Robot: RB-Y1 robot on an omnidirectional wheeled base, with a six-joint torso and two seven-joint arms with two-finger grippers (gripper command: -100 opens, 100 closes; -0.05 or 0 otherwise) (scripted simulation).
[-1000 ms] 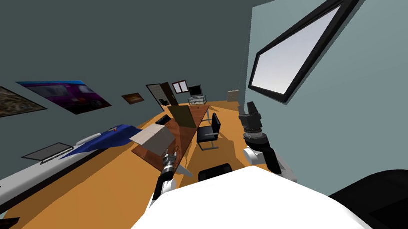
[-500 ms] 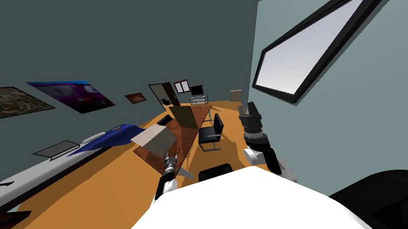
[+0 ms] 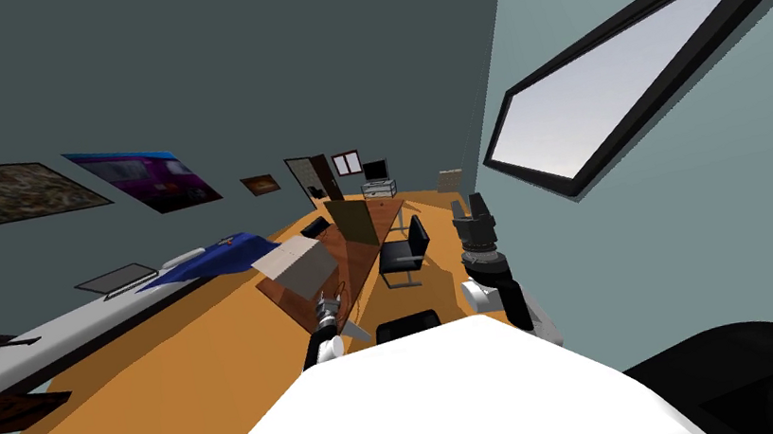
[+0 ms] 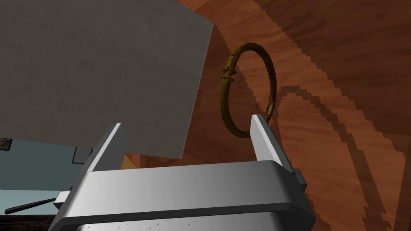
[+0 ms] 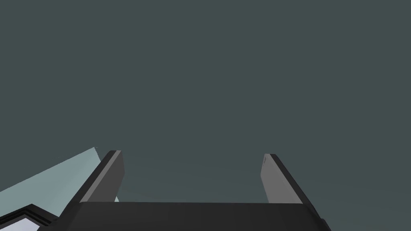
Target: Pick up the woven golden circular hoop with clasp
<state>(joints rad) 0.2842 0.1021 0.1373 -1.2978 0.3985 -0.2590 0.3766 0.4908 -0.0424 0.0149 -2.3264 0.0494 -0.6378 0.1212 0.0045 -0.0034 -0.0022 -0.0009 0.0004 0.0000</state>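
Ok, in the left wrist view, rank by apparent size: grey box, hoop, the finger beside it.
1. Grey box, largest, though cut off by the frame.
2. Hoop.
3. Finger, smallest as shown; it's nearest the camera, so true size is unsure.

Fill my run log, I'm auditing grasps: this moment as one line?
left tool: open, just short of golden hoop on wooden table, beside grey box | hoop: not grasped | right tool: open, raised

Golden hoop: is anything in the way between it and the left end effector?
Nothing visible. The hoop lies on the wooden table past one fingertip of the open left end effector; the grey box sits beside it.
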